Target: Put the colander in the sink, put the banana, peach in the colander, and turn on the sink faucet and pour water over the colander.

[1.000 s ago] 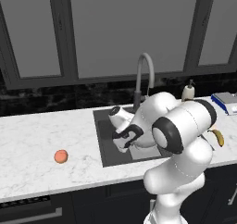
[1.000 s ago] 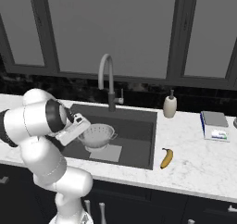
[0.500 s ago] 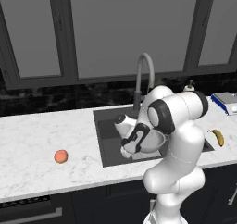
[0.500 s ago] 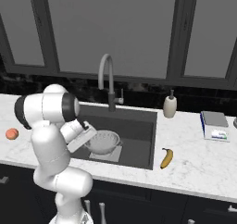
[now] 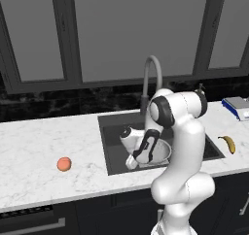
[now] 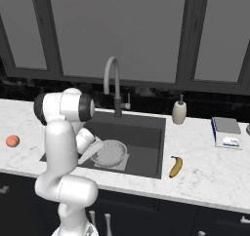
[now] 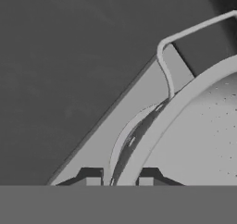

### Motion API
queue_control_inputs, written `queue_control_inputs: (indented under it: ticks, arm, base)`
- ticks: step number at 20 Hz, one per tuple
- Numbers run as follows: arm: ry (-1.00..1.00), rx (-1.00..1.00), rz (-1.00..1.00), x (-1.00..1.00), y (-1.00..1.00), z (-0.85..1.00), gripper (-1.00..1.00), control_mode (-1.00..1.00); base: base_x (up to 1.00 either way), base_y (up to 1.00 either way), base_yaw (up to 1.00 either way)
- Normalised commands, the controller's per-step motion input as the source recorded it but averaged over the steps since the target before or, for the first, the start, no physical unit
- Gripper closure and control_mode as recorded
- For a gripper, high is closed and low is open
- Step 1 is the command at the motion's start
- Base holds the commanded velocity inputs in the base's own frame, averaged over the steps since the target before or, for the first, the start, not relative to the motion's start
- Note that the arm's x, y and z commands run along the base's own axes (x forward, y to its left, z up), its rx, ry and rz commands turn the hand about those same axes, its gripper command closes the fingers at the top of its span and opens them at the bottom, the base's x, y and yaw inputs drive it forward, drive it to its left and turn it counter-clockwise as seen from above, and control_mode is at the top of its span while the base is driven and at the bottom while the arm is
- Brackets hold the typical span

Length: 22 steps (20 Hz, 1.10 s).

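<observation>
One colander (image 6: 110, 152) sits in the sink (image 6: 146, 137) with the pincer (image 7: 119, 180) clamped on its rim, while one peach (image 5: 63, 164) and one banana (image 6: 175, 166) lie on open counter (image 5: 44, 146) either side.

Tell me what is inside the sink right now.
The colander sits in the sink on the lighter bottom plate, its bowl looking empty. The arm hides the basin's left part, and the hand is at the colander's rim.

Materials and finishes at the sink

The small round light-grey perforated colander (image 6: 110, 152) looks like smooth matt metal; the dark grey recessed sink (image 6: 141, 137) is matt; the tall grey gooseneck faucet (image 6: 113, 84) has a soft metallic sheen; the white marble-patterned counter (image 5: 44, 146) is smooth and veined.
</observation>
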Motion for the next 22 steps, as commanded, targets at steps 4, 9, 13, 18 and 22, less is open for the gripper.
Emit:
queue_control_inputs:
  ticks: [4,9,13,18,22]
  arm:
    - [0.0,0.01,0.0,0.43,0.0,-0.28,1.0,-1.0]
    - [0.0,0.02,0.0,0.43,0.0,-0.24,1.0,-1.0]
    - [0.0,0.01,0.0,0.13,-0.16,-0.04,1.0,-1.0]
    - [-0.01,0.02,0.0,0.0,-0.27,0.0,1.0,-1.0]
    - [0.0,0.03,0.0,0.0,-0.15,0.01,-1.0,-1.0]
  base:
    - [0.0,0.0,0.0]
    - [0.0,0.0,0.0]
    - [0.0,0.0,0.0]
    - [0.0,0.0,0.0]
    - [0.0,0.0,0.0]
